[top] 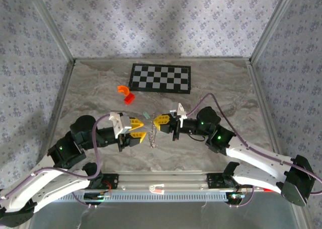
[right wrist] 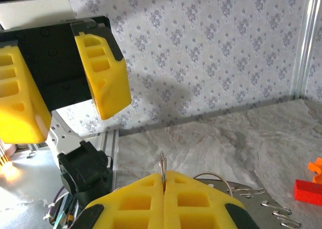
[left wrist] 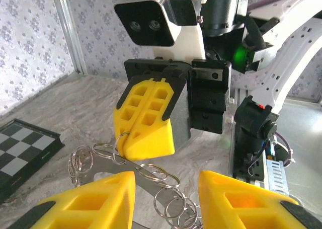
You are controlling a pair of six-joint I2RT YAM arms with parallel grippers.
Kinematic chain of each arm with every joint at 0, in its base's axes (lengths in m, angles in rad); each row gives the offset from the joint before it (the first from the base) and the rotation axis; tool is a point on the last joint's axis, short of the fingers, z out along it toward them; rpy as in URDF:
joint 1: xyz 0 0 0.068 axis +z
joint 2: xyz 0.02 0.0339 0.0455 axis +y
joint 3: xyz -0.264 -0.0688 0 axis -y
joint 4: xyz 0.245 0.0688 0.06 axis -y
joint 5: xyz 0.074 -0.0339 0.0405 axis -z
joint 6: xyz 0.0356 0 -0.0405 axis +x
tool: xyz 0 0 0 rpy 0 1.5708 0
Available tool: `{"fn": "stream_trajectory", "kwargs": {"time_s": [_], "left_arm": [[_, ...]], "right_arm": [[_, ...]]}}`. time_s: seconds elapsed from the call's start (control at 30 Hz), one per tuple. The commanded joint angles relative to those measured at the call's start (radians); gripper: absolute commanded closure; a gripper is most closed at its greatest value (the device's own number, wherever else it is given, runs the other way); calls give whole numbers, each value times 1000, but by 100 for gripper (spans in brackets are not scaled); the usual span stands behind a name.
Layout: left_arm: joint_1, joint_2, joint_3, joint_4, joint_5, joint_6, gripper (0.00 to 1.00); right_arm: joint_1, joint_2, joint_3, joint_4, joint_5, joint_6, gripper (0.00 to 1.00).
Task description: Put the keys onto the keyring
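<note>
Right pincer (right wrist: 163, 179) pinches keyring (left wrist: 160, 174); left pincer (left wrist: 167, 189) gapes just beside.

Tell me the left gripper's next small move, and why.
Probably close the left gripper gently on the loose rings of the keyring. The right gripper is shut, pinching one ring at its tips. The rest of the keyring hangs just beyond the left gripper's open fingers, touching neither. A second grip would likely steady it for threading.
</note>
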Motion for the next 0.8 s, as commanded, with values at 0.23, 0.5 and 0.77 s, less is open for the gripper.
{"fn": "stream_trajectory", "kwargs": {"time_s": [0.23, 0.5, 0.77], "left_arm": [[-4, -15, -18, 114, 3, -23, 62], [-4, -10, -24, 200, 28, -39, 66], [-4, 13, -27, 270, 30, -51, 66]], "right_arm": [[-6, -15, -15, 223, -110, 83, 100], [0, -8, -16, 279, -137, 98, 100], [5, -4, -12, 297, -150, 104, 100]]}}
